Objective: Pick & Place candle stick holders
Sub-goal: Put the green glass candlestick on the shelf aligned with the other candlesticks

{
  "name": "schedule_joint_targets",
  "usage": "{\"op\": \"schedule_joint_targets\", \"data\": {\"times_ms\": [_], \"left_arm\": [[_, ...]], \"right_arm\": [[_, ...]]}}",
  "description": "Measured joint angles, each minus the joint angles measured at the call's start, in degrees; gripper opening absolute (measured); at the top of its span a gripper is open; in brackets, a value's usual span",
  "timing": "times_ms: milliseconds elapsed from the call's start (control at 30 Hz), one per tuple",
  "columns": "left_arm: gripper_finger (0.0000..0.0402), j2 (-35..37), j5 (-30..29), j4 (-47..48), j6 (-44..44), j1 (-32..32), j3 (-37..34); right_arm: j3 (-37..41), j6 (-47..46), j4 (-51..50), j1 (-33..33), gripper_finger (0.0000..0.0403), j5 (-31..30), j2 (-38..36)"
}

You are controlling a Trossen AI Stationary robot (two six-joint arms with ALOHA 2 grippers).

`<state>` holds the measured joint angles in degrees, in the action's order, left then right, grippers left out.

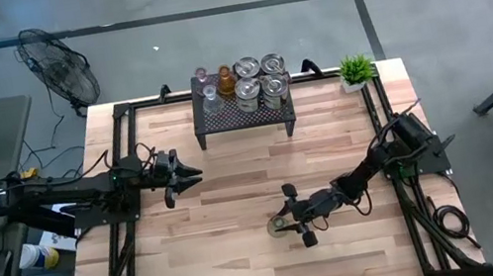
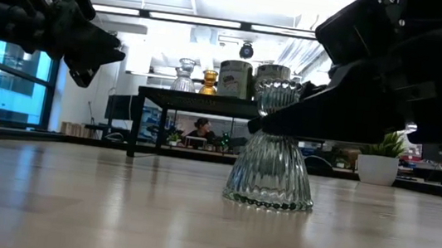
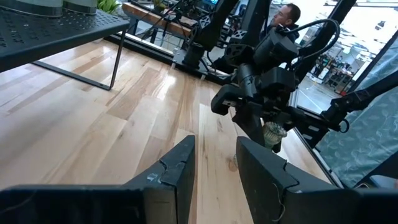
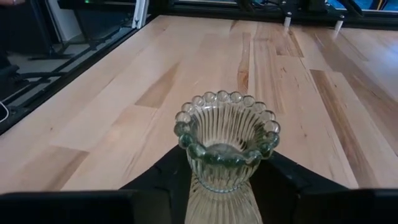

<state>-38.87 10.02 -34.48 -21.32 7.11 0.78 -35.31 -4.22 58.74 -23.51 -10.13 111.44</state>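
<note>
A clear ribbed glass candle stick holder point(image 4: 227, 140) with a beaded rim stands upright on its flared base point(image 2: 267, 192) on the wooden table, right of middle point(image 1: 279, 225). My right gripper point(image 4: 224, 190) reaches it from the table's right and is closed on its narrow waist. Several other holders point(image 1: 249, 82), one of them amber point(image 1: 226, 82), stand on a black mesh stand point(image 1: 244, 123) at the far edge. My left gripper point(image 1: 188, 176) hovers open and empty over the table's left part point(image 3: 214, 168). My right gripper pinches the holder's narrow waist point(image 2: 264, 122) between its two fingers point(image 4: 166, 177), one on each side, just under the beaded cup. The fingers come nearly level from the table's right, tipped slightly down. The holder stands upright with its base on the table.
A small potted green plant point(image 1: 355, 70) sits at the far right corner. Black frame rails point(image 1: 121, 169) run along the table's left and right sides. A fan point(image 1: 60, 74) stands on the floor beyond the far left. A person point(image 2: 201, 126) sits in the room behind.
</note>
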Motion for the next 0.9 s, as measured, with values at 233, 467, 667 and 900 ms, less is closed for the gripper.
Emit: {"op": "schedule_joint_targets", "data": {"times_ms": [233, 467, 667, 900], "left_arm": [[0.0115, 0.00, 0.00, 0.00, -0.01, 0.00, 0.02], [0.0115, 0.00, 0.00, 0.00, 0.00, 0.00, 0.00], [0.0115, 0.04, -0.06, 2.15, -0.47, 0.00, 1.19], [0.0115, -1.34, 1.54, 17.60, 4.22, 0.00, 9.27]], "right_arm": [[0.00, 0.30, 0.57, 0.00, 0.0118, -0.71, 0.00], [0.02, 0.35, 0.65, 0.00, 0.0118, -1.78, -0.07], [0.07, 0.77, 1.35, 0.40, 0.0118, -2.56, -0.11], [-0.10, 0.24, 1.68, 2.48, 0.0118, -1.49, -0.11]]}}
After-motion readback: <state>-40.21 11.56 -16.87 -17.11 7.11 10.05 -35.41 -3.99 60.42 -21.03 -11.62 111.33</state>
